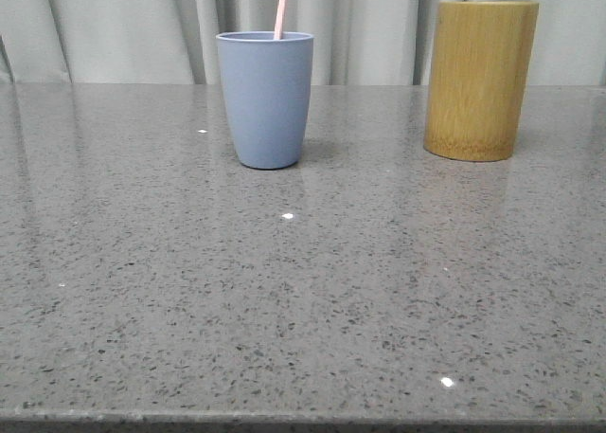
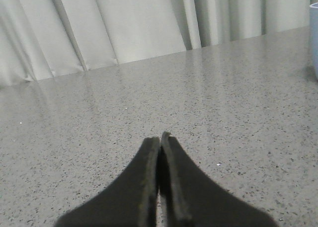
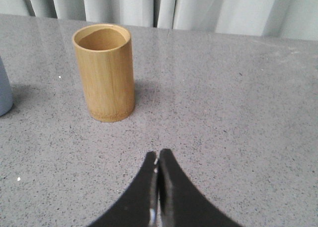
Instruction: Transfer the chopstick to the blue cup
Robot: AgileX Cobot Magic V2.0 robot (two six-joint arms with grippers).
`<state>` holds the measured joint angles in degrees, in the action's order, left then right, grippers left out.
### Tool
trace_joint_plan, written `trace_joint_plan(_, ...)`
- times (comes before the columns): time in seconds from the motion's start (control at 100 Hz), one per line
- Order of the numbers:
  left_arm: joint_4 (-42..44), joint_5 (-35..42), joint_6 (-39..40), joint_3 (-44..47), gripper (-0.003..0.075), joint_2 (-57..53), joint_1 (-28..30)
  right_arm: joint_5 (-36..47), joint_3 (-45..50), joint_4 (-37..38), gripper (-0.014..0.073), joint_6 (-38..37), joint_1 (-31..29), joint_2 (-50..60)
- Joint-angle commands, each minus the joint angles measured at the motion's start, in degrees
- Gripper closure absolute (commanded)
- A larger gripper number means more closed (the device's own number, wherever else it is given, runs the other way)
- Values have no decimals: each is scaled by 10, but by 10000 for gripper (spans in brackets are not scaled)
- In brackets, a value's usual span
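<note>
The blue cup (image 1: 266,99) stands upright on the grey table at the back, left of centre. A pale pink chopstick (image 1: 281,9) rises out of its mouth; only its top end shows. A sliver of the cup shows in the left wrist view (image 2: 315,38) and in the right wrist view (image 3: 4,90). My left gripper (image 2: 160,137) is shut and empty, low over bare table left of the cup. My right gripper (image 3: 158,153) is shut and empty, in front of the bamboo cylinder. Neither gripper shows in the front view.
A taller yellow-brown bamboo cylinder (image 1: 480,80) stands at the back right; in the right wrist view (image 3: 105,71) its inside looks empty. Grey curtains (image 1: 123,26) hang behind the table. The table's front edge (image 1: 303,419) runs along the bottom of the front view.
</note>
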<state>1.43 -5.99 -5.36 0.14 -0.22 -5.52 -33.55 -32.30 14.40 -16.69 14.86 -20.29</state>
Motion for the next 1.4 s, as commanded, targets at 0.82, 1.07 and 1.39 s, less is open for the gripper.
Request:
trace_joint_plan(0.82,0,43,6,4,739,-20,2,303,339,-81,661,76,-101,218)
trace_joint_plan(1.07,0,43,6,4,739,-20,2,307,339,-81,661,76,-101,218)
trace_joint_plan(1.39,0,43,6,4,739,-20,2,307,339,-81,661,76,-101,218)
